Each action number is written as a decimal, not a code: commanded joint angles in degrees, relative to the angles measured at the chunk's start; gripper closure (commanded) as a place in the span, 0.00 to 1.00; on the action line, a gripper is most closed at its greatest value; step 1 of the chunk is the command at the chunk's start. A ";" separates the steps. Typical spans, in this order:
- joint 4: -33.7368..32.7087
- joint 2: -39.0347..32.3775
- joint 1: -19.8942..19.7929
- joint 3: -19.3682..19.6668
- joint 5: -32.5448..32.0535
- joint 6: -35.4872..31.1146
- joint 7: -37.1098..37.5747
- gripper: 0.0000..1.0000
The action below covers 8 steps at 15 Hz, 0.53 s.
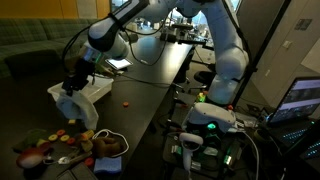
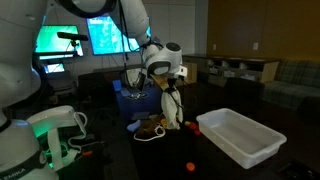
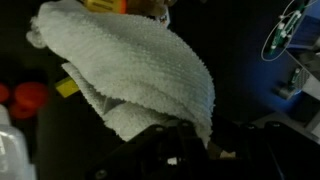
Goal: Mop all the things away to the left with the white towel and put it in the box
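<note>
The white towel fills most of the wrist view, hanging in folds from my gripper, which is shut on one of its edges. In an exterior view the gripper holds the towel above the table, just in front of the white box. The things, a heap of small red, orange, brown and white pieces, lie bunched near the table's end. In an exterior view they sit under the gripper, with the box beside them. Red pieces show past the towel.
One small red piece lies alone on the dark table, away from the heap; it also shows near the front edge. A white cable loops by the heap. Lit screens and equipment stand beyond the table.
</note>
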<state>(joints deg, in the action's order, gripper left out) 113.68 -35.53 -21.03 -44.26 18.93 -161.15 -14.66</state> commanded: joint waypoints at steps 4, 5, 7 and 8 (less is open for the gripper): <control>11.89 15.10 -15.71 -1.61 14.96 -4.31 -7.62 0.94; 13.00 16.73 -17.80 -1.14 16.63 -5.24 -8.83 0.94; 14.93 19.53 -22.40 0.13 16.80 -6.34 -8.99 0.94; 15.55 20.51 -23.58 1.60 16.89 -7.31 -9.06 0.94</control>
<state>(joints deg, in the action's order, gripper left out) 125.09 -20.73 -40.22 -44.13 34.15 -165.84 -23.01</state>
